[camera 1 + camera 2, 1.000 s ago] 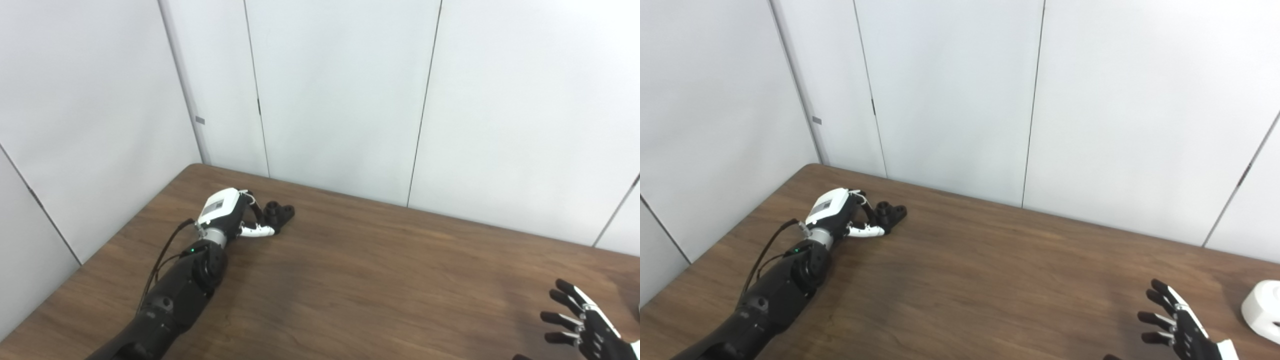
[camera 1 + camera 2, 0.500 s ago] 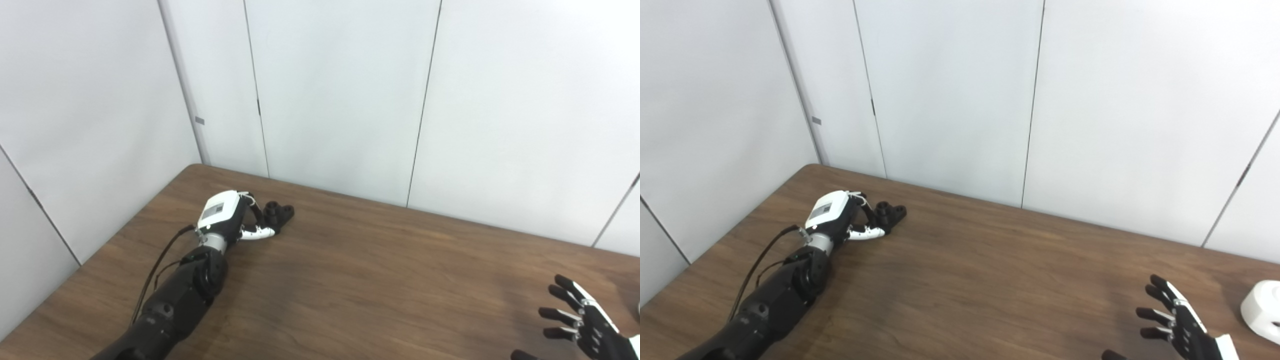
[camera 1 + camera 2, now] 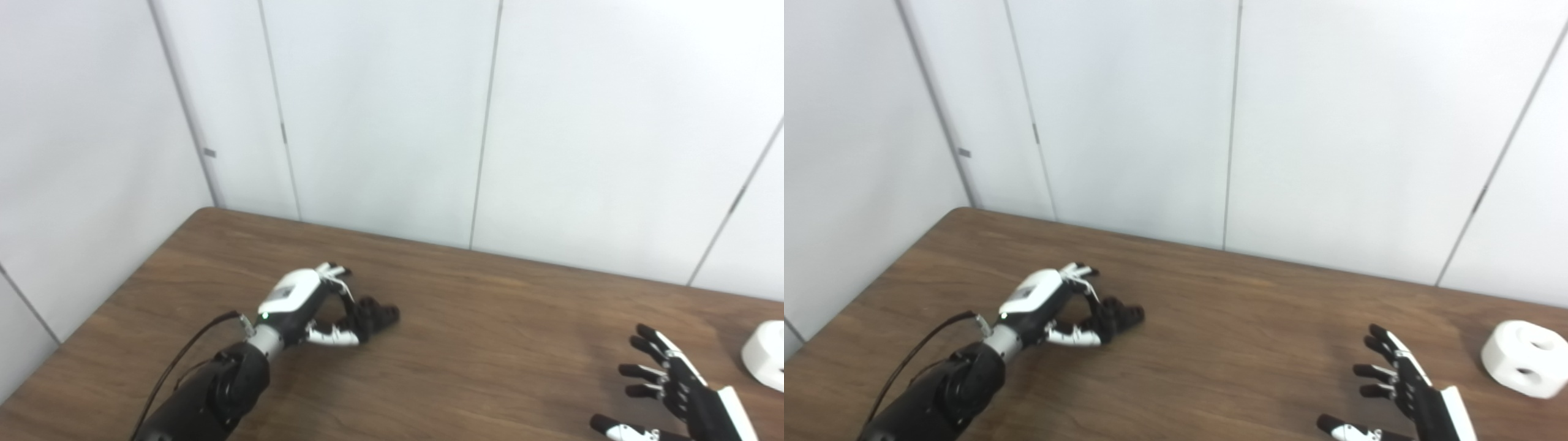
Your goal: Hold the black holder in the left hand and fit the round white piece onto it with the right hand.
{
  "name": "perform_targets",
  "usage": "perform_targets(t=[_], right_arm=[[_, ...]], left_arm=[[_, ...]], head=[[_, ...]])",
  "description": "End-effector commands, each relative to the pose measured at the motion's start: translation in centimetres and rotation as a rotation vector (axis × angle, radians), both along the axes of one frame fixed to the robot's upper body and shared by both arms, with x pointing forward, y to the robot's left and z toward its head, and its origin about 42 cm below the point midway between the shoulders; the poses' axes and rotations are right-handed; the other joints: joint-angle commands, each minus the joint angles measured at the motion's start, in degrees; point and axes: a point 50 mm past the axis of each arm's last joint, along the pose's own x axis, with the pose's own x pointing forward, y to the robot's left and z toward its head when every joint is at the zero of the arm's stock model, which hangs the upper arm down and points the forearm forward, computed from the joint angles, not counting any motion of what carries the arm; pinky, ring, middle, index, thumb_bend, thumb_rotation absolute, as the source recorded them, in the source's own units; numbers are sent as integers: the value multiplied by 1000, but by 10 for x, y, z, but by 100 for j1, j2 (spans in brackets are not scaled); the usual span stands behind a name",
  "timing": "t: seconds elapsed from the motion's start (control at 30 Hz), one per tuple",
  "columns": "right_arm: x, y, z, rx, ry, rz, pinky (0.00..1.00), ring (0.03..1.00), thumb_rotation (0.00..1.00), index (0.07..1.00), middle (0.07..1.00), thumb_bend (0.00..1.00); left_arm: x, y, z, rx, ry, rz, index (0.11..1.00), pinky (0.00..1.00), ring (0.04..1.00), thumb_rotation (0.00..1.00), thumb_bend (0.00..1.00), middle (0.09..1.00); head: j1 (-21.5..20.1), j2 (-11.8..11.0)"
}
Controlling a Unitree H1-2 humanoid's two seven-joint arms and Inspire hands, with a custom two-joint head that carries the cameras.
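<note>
Black holder (image 3: 1118,317) is sitting left of centre in the frame, on the wood-grain table (image 3: 1225,343): small dark piece with a lumpy, knobbed outline, detail too small to resolve. Round white piece (image 3: 1522,358) is lying at the right edge of the frame on the table: chunky white puck, one hole showing in the top face and another in the side wall; mostly cropped in the left eye view.

Left hand (image 3: 1053,306) is reaching in from the lower left, white back shell facing up, fingers (image 3: 1079,269) curling over the holder and thumb coming in under it. It is grasping the holder. Can't tell whether the holder is touching the table or just off it.

Right hand (image 3: 1402,392) is sitting at the lower right, palm angled inward, fingers spread and pointing up-left, holding nothing. It is near the white piece but clearly apart from it.

Versus 0.5 s ago: the camera is panning right, so the wall seams are shifting left. Beyond that shift, the left hand and holder are moving away from the table's far-left corner toward the centre and nearer the camera. White piece is coming fully into the right eye view. Right hand is keeping the same spread pose.
</note>
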Motion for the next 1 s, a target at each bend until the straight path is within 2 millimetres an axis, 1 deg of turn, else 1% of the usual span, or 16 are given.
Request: perform_targets(t=[0.0,0.1,0.23,0.3,0.4,0.43,0.5,0.53,0.57,0.63,0.77,0.9,0.97], right_arm=[[5,2,11,14,-93,16,639,735,0,896,869,614],[6,0,7,17,-104,19,641,736,0,891,866,619],[7,-1,4,16,-113,20,634,733,0,887,860,630],[9,-2,4,14,-116,22,631,732,0,885,858,633],[9,-2,3,19,-116,23,636,741,0,887,861,639],[11,-2,3,21,-114,24,638,741,0,886,861,643],[12,-3,1,21,-111,28,642,746,8,889,864,643],[13,-3,0,22,-112,29,638,747,20,888,863,648],[14,-3,0,24,-113,30,631,746,42,886,859,652],[15,-2,1,30,-122,34,623,743,77,882,858,656],[16,-3,10,35,-137,26,618,735,136,895,869,642],[17,-13,32,4,-191,14,610,733,117,874,853,646],[17,-20,44,6,-213,11,583,727,107,875,853,635]], left_arm=[[-6,-18,0,-4,25,-109,484,877,957,56,524,912],[-14,-36,0,-20,45,-178,483,871,962,57,524,904],[-23,-53,-2,-35,63,-245,482,884,968,55,524,891],[-27,-60,-1,-38,73,-279,482,877,965,55,524,889],[-30,-66,-1,-24,81,-321,483,895,972,54,523,896],[-30,-69,-2,-18,83,-334,483,908,974,54,523,898],[-30,-73,-4,-4,85,-368,483,917,977,53,523,899],[-30,-76,-7,6,83,-387,483,902,974,53,523,898],[-31,-78,-9,13,86,-400,483,889,969,54,523,895],[-31,-81,-17,38,86,-428,482,896,964,54,523,889],[-31,-87,-25,114,94,-455,483,959,969,55,524,889],[-28,-95,-33,169,92,-476,483,964,975,54,524,893],[-26,-96,-37,190,83,-476,484,948,972,55,524,888]], head=[[-60,33],[-155,82],[-276,155],[-394,214],[-394,214],[-675,272],[-836,257],[-922,258],[-922,258],[-1049,282],[-1210,284],[-1447,256],[-1529,239]])
